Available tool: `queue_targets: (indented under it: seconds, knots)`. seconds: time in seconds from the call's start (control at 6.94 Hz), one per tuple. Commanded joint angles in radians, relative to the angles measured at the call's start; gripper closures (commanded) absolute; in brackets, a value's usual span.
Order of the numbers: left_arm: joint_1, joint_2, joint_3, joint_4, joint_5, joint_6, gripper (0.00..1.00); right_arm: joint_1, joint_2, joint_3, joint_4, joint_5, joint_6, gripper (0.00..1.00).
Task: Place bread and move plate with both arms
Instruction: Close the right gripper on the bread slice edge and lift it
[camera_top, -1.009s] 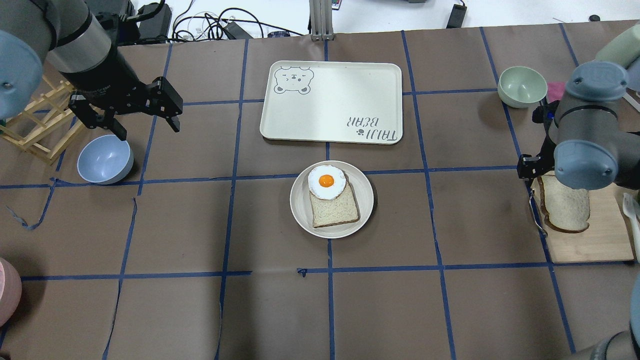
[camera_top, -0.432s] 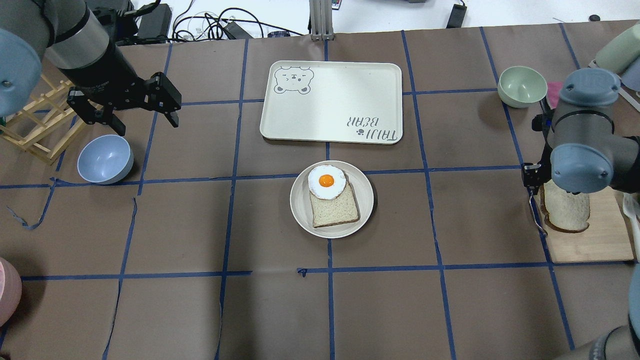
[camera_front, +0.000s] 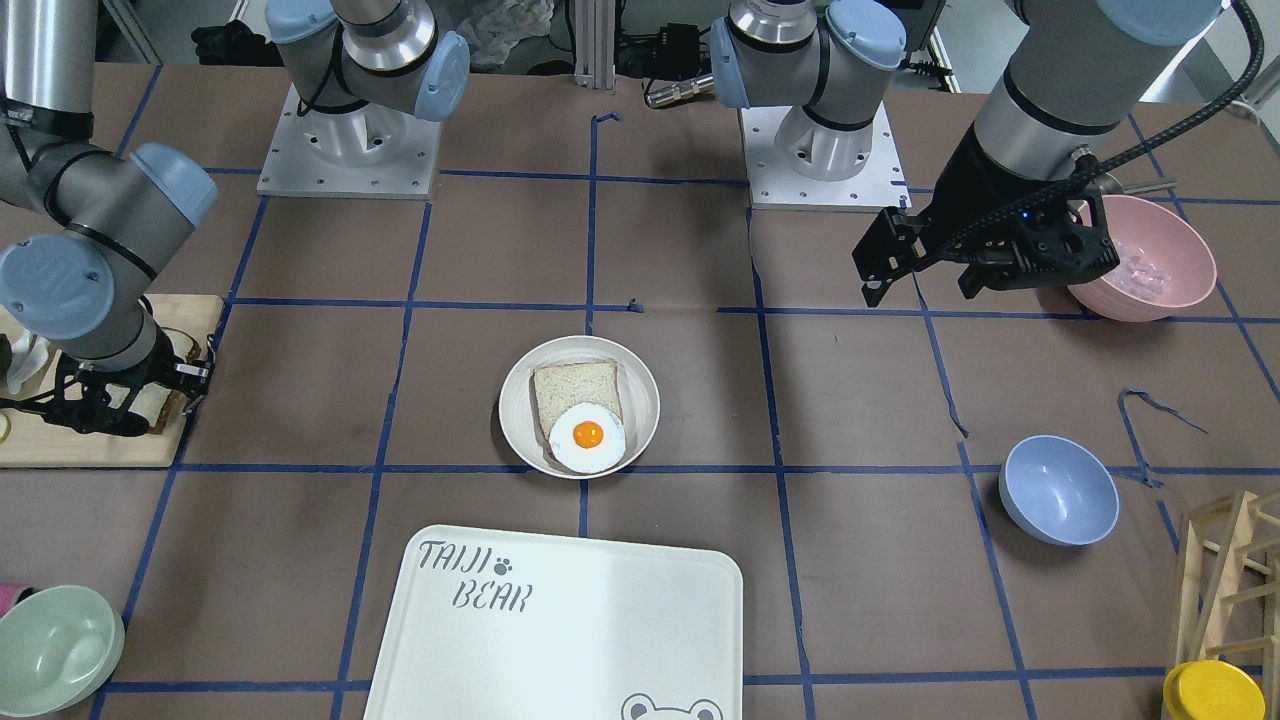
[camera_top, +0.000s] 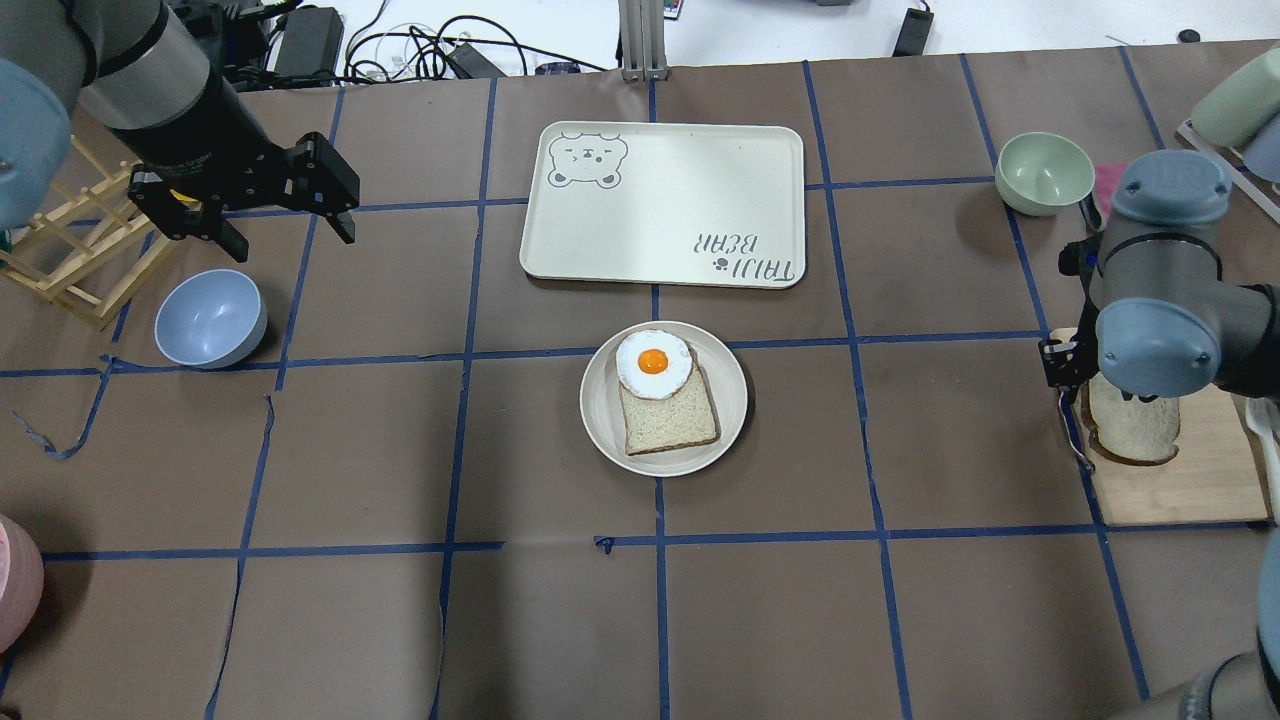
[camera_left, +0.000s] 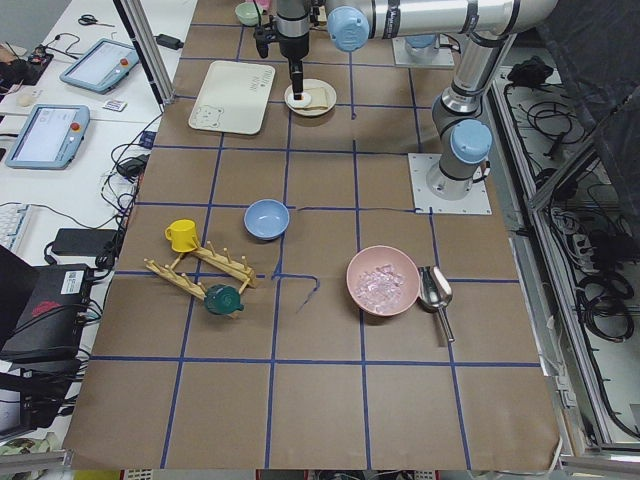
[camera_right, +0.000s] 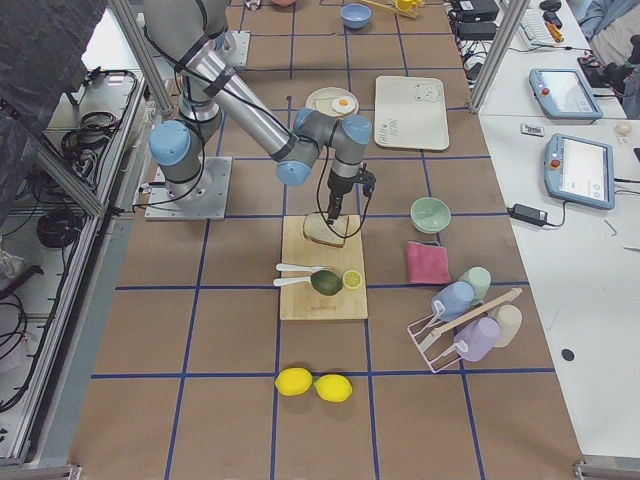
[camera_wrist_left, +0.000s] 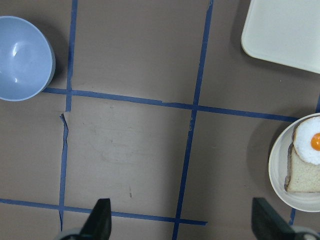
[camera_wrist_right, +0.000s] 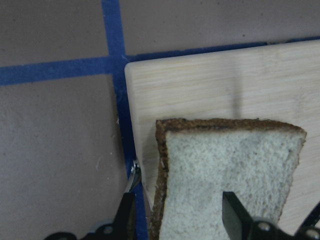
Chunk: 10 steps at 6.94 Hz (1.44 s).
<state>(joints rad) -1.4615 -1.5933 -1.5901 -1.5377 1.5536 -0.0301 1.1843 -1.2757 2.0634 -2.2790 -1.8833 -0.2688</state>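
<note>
The cutting board (camera_top: 1200, 480) sits near the right edge of the overhead view. The bread (camera_wrist_right: 230, 165) lies flat on the board's left part, its dark crust just inside the board's left edge. It is a pale, speckled slice, with a brown crust around it and a rounded near end.

The right pincer (camera_wrist_right: 177, 197) hangs tilted over the bread, closing. One finger is beyond the left crust, over the board's edge, and the other is above the crumb. I cannot tell whether either one touches.

Left of the board, a wide stretch of bare brown paper crossed by blue tape runs to the plate (camera_top: 600, 420) at the table's middle. The plate already carries a squarer slice (camera_top: 670, 420). A fried egg (camera_top: 652, 363) overlaps that slice's far end and reaches close to the rim.

Just beyond the plate, a narrow strip apart, lies the white bear tray (camera_top: 665, 205). The room near of the plate and to either side of it is open paper.

The left pincer (camera_wrist_left: 180, 201) hovers high over the far left of the table, spread wide and holding nothing. The blue bowl (camera_top: 210, 318) is just near of it and a wooden rack (camera_top: 70, 260) is at the left edge. A green bowl (camera_top: 1045, 172) stands far of the board, and a white utensil (camera_top: 1262, 420) lies on the board's right side.
</note>
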Motion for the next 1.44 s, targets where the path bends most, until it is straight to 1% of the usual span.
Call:
queue_targets:
  seconds: [0.0,0.14,0.43,0.86,1.01,1.3]
  knots:
    - [0.001,-0.026,-0.004,0.001,0.005,-0.008,0.00,0.000,0.001,0.006,0.004,0.000,0.000,0.75]
    - [0.000,0.001,-0.007,-0.004,-0.003,-0.002,0.00,0.000,0.001,0.011,0.004,0.003,0.002,0.78]
    - [-0.004,0.007,-0.017,-0.021,0.000,0.007,0.00,0.000,-0.004,0.011,0.015,0.003,0.002,1.00]
    - [-0.002,0.010,-0.019,-0.036,0.006,0.027,0.00,0.003,-0.013,0.003,0.024,-0.008,0.003,1.00]
    - [-0.002,0.013,-0.019,-0.039,0.005,0.027,0.00,0.009,-0.013,0.003,0.018,-0.045,0.003,1.00]
    - [-0.003,0.013,-0.019,-0.067,0.005,0.027,0.00,0.012,-0.031,0.000,0.015,-0.059,0.008,1.00]
